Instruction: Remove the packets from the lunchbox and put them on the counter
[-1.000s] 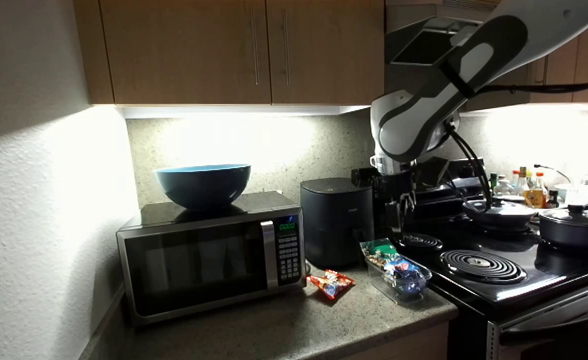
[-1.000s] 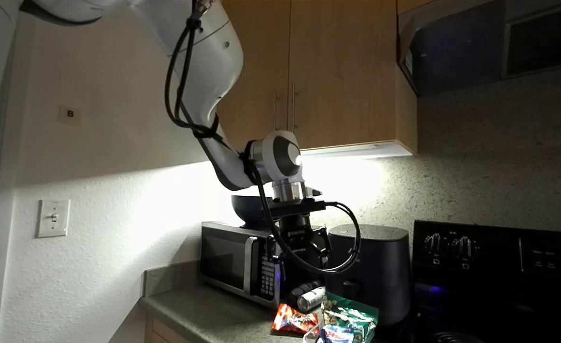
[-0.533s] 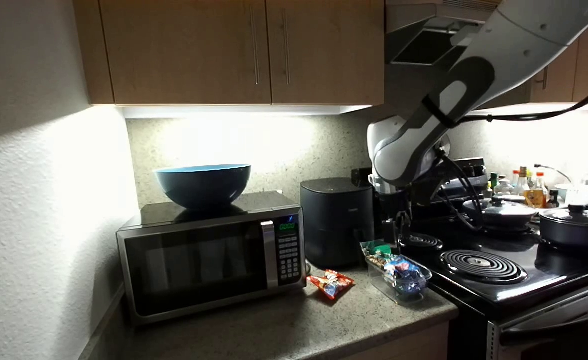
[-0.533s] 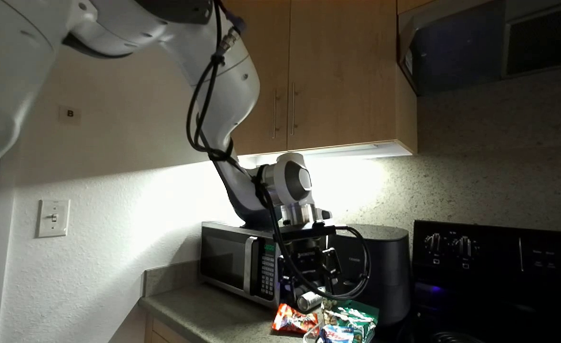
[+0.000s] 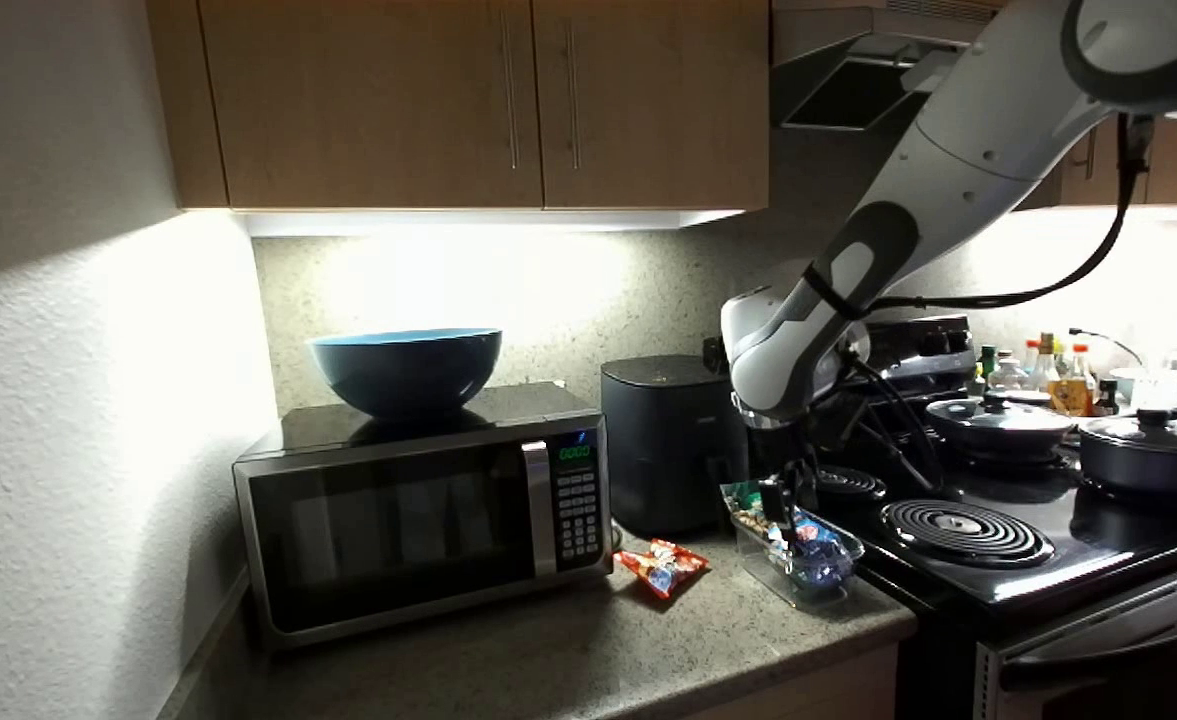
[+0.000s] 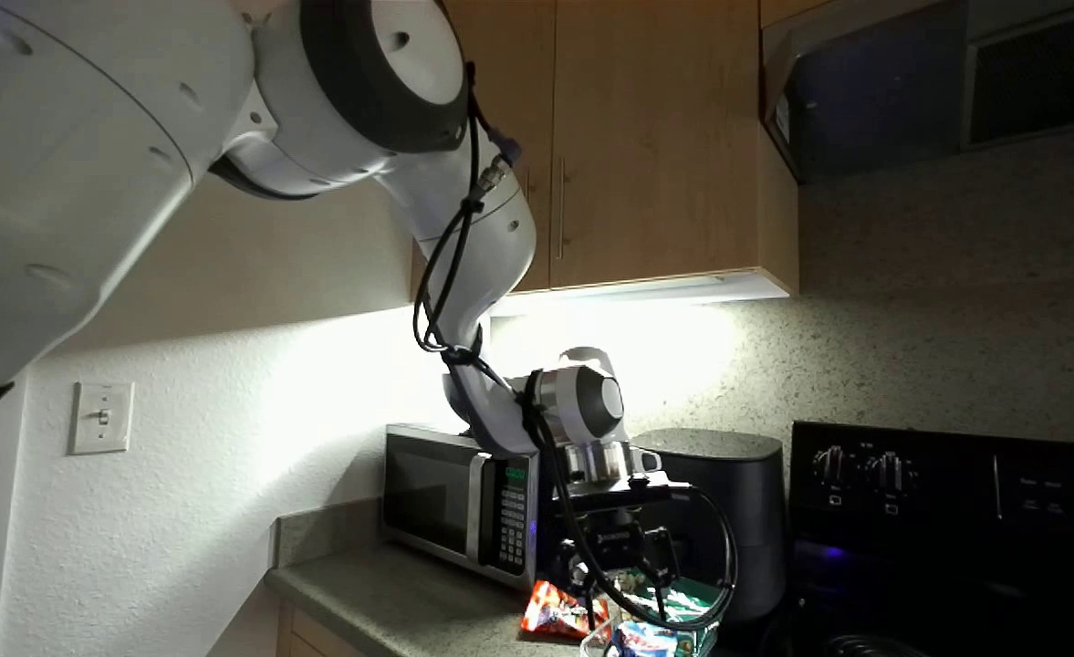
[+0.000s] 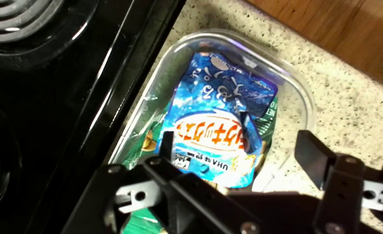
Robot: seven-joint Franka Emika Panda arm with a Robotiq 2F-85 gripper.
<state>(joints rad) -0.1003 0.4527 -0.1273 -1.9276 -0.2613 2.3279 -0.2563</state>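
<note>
The lunchbox appears to be a clear plastic box (image 5: pixel 773 578) on the speckled counter (image 5: pixel 548 655) beside the stove; its rim shows in the wrist view (image 7: pixel 309 104). Inside, a blue packet (image 7: pixel 207 100) lies on top of a green packet (image 7: pixel 142 221). The green packet also shows in an exterior view (image 6: pixel 703 604). A red-orange packet (image 5: pixel 663 568) lies on the counter outside the box. My gripper (image 7: pixel 236 136) is open and empty, pointing down over the box. In the wrist view one finger overlaps the blue packet's edge and the other overlaps the counter beyond the rim. Contact cannot be told.
A black air fryer (image 5: pixel 673 450) stands behind the box. A microwave (image 5: pixel 398 530) with a blue bowl (image 5: pixel 408 370) on it stands beside that. The stove (image 5: pixel 958 545) with coil burners and pots borders the box. The counter's front edge is close to the box.
My gripper has come down from above the back of the box to just over the packets. It also shifted toward the box's front. The packets and box have not moved.
</note>
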